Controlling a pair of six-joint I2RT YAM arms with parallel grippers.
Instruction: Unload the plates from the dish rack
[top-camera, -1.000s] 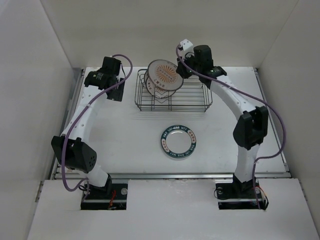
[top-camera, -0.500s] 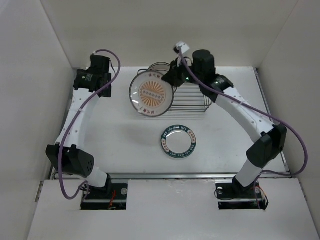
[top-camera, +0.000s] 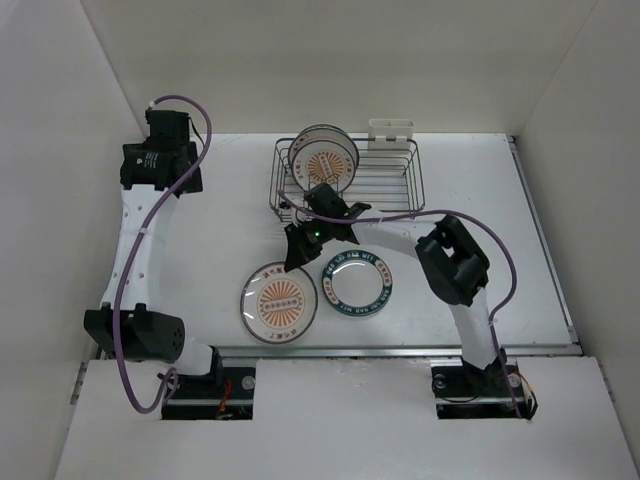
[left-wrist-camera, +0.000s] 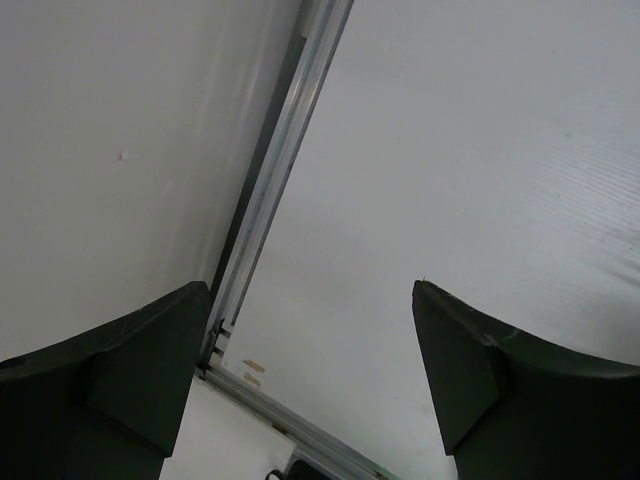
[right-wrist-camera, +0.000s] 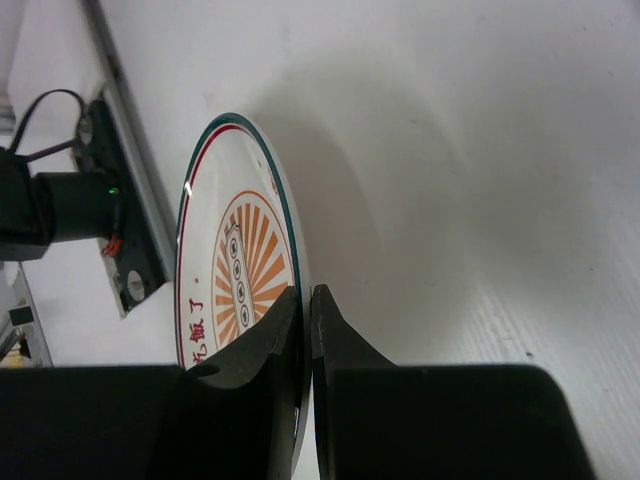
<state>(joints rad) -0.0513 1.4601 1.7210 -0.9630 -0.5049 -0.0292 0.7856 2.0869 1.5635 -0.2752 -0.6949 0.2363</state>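
My right end effector (right-wrist-camera: 307, 300) is clenched on the rim of the sunburst plate (right-wrist-camera: 240, 260). The plate stretches from my fingertips toward 7 o'clock, low at the tabletop (top-camera: 220, 230), with the teal-rimmed plate (top-camera: 357, 283) just beside it at 3 o'clock. The dish rack (top-camera: 390, 185), holding more plates (top-camera: 325, 160), lies at my 12 o'clock. My left end effector (left-wrist-camera: 312, 300) hangs released, well apart at 10 o'clock.

Pretty bare setup honestly: a white table (top-camera: 220, 250) boxed in by plain white panels, meaning a back wall (top-camera: 320, 60), a left wall (top-camera: 50, 200) and a right wall (top-camera: 590, 180). A silver metal rail (left-wrist-camera: 270, 190) lines the table's edges. A white board (top-camera: 340, 420) covers the near side. The light is soft and even, with faint shadows.
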